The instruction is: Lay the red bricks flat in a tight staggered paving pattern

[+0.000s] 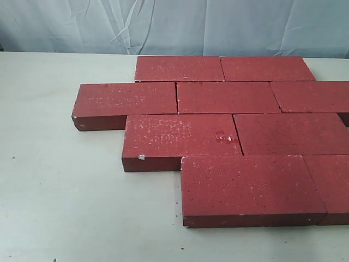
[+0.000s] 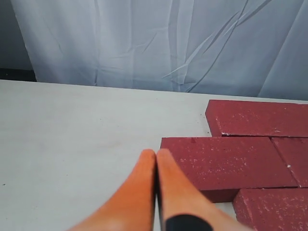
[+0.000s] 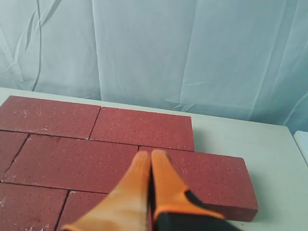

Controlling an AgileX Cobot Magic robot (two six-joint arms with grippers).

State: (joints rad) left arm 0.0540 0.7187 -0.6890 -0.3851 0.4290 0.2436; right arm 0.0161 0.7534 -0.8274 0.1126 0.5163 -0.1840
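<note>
Several red bricks point(image 1: 229, 97) lie flat on the pale table point(image 1: 60, 180) in four staggered rows, edges touching. The nearest row's two bricks sit at the front right. Neither gripper shows in the exterior view. In the left wrist view my left gripper point(image 2: 156, 154) is shut and empty, its orange fingers point(image 2: 139, 187) over bare table beside the corner of a red brick point(image 2: 226, 161). In the right wrist view my right gripper point(image 3: 151, 155) is shut and empty above the red bricks point(image 3: 72, 161), near the seam by the outermost brick point(image 3: 214, 180).
A wrinkled pale curtain point(image 1: 174, 24) hangs behind the table. Bare tabletop lies to the left and front of the bricks point(image 1: 82, 218). The table's edge point(image 3: 301, 144) shows past the outermost brick in the right wrist view.
</note>
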